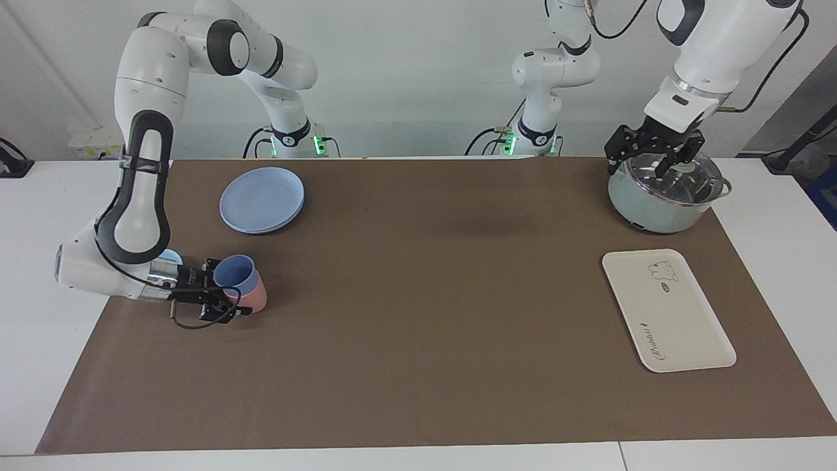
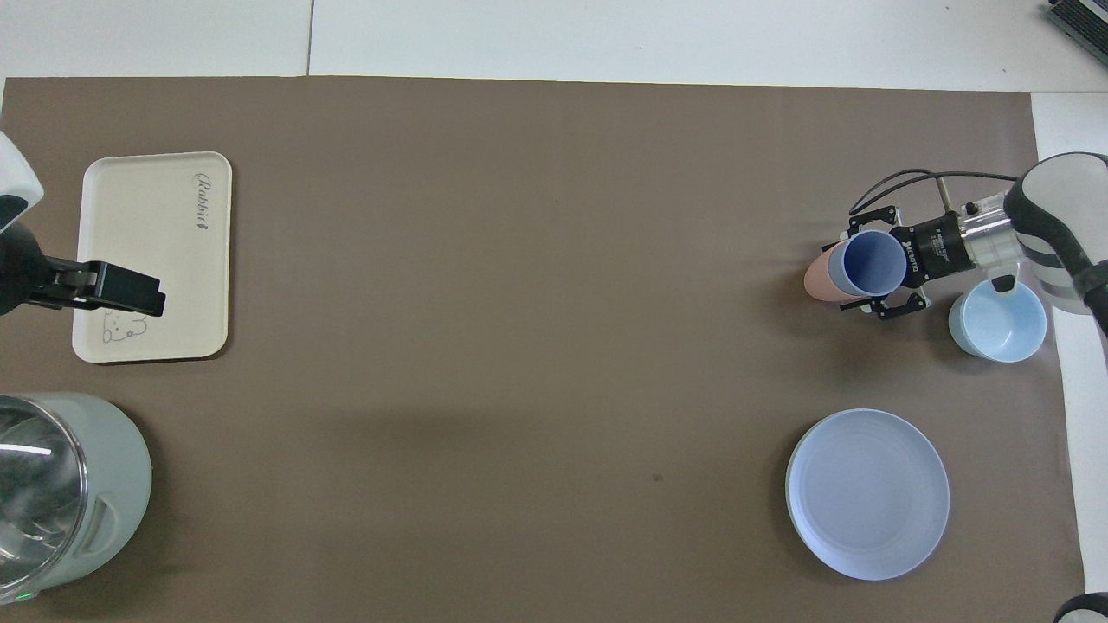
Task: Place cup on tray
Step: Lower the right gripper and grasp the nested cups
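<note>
Cup (image 1: 237, 273) inside pink cup (image 1: 252, 297), near mat edge (image 1: 78, 366).

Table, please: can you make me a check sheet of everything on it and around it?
Surface: brown mat, flat.
Job's things: blue cup seems to sit inside a pink cup at the right arm's end; tray lies at the left arm's end, nothing on it.
Clutter: blue plate, light-blue bowl, lidded pot.
Claws: right claw around the cup; left claw open over the tray.
Cables: black loop by the right claw.
Surroundings: white tabletop, white wall.
</note>
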Robot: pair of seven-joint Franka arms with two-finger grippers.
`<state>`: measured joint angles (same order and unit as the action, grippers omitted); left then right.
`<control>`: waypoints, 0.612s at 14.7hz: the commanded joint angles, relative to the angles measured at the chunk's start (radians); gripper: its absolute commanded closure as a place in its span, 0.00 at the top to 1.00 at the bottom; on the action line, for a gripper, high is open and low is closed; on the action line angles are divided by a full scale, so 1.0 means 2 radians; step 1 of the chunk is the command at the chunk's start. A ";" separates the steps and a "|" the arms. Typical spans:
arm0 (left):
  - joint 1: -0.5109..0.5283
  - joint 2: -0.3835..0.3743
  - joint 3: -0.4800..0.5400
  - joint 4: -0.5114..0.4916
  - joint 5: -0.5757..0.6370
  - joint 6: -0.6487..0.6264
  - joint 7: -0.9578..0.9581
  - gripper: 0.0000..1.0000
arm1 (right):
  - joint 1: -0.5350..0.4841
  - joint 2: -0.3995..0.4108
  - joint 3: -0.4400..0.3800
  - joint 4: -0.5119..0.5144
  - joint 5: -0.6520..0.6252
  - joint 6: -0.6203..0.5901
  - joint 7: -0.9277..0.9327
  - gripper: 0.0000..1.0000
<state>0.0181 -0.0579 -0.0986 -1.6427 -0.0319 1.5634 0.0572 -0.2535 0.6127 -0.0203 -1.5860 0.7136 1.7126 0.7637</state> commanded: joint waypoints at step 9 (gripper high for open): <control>-0.001 -0.017 0.000 -0.036 -0.006 0.040 -0.067 1.00 | 0.001 -0.026 0.005 -0.045 0.063 -0.001 0.011 0.00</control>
<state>0.0181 -0.0580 -0.0986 -1.6544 -0.0337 1.5961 -0.0095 -0.2527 0.5971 -0.0190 -1.6370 0.8063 1.7110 0.7638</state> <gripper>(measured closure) 0.000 0.216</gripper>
